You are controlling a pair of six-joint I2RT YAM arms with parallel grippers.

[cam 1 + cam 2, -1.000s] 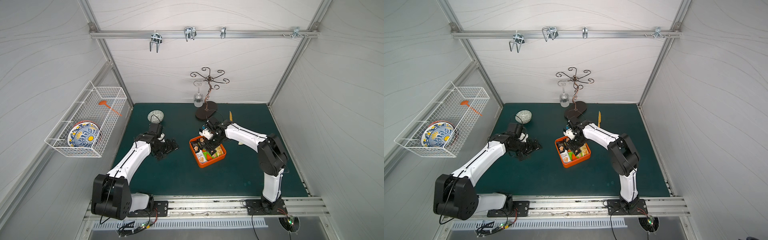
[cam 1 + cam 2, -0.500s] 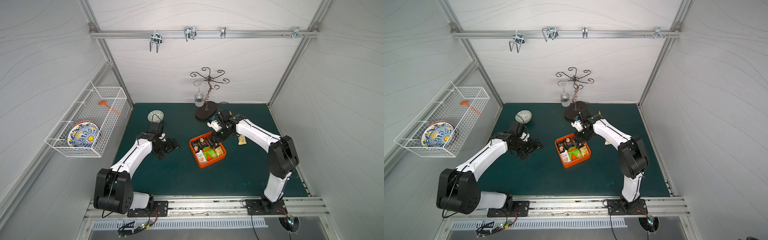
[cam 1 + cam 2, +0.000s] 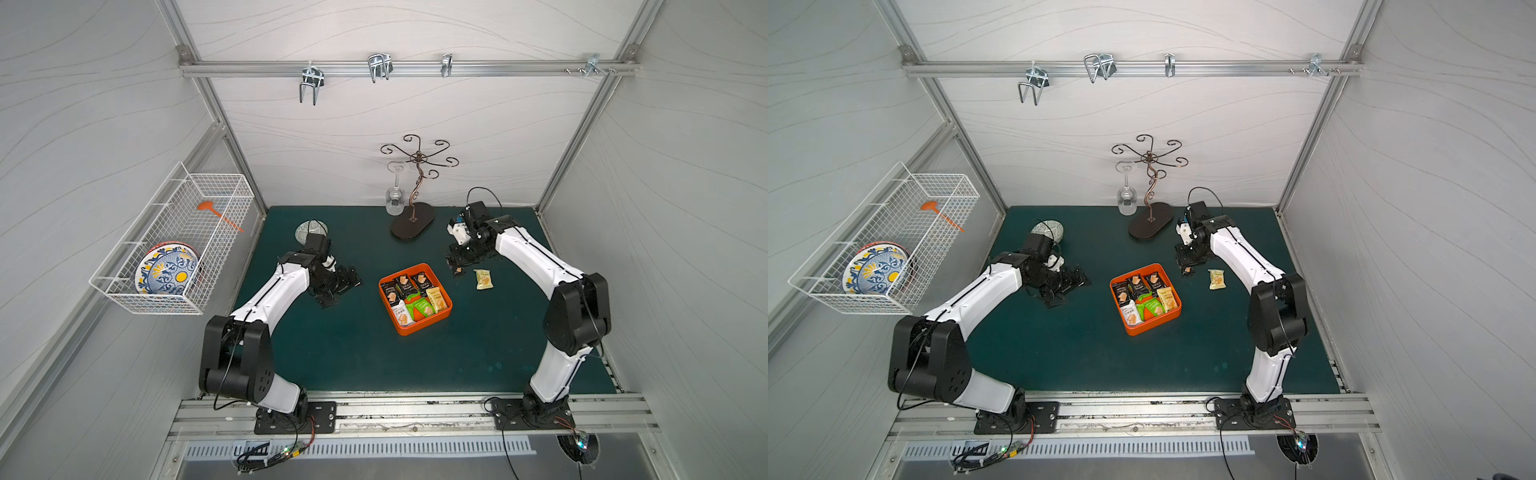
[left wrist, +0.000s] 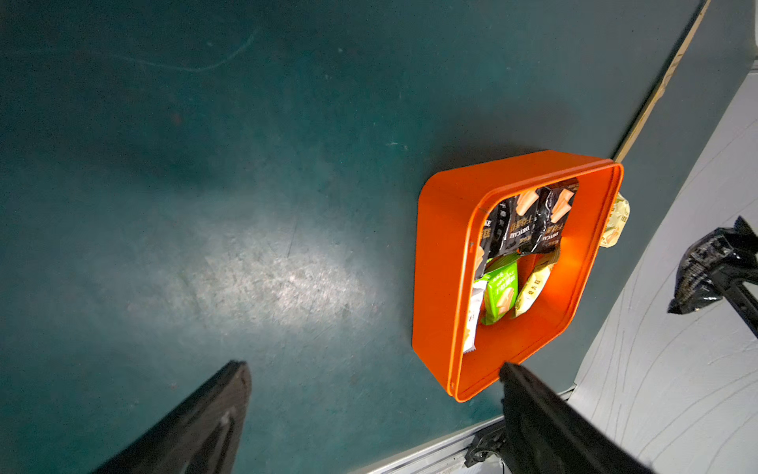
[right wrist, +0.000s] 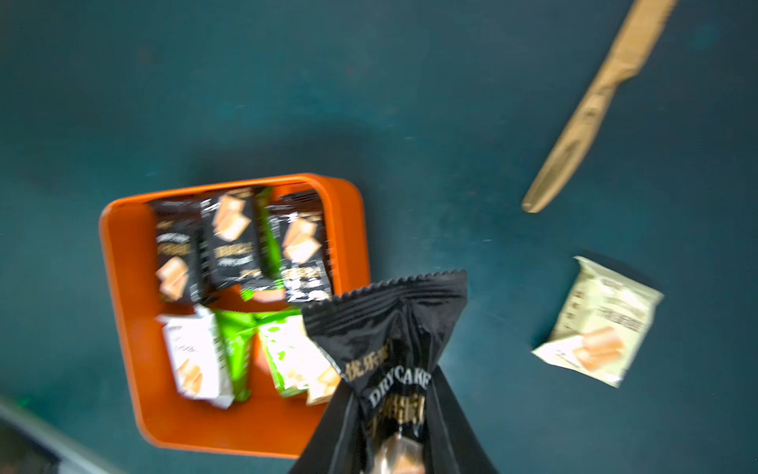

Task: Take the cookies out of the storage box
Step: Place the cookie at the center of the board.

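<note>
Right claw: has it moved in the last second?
Yes. The right claw, gripping a black packet, has swung off the storage box toward the loose pale packet.

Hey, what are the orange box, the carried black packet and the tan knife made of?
Orange box: likely plastic, smooth glossy walls, moulded rounded corners. Black packet: crinkled shiny film, serrated sealed edge. Knife: probably wood or pressed fibre, matte tan.

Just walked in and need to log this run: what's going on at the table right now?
The right gripper is shut on a black cookie packet, over the mat just beside the orange box. One pale packet already lies on the mat nearby. Several packets sit in the box. The left gripper hangs open and empty on the box's other side.
</note>
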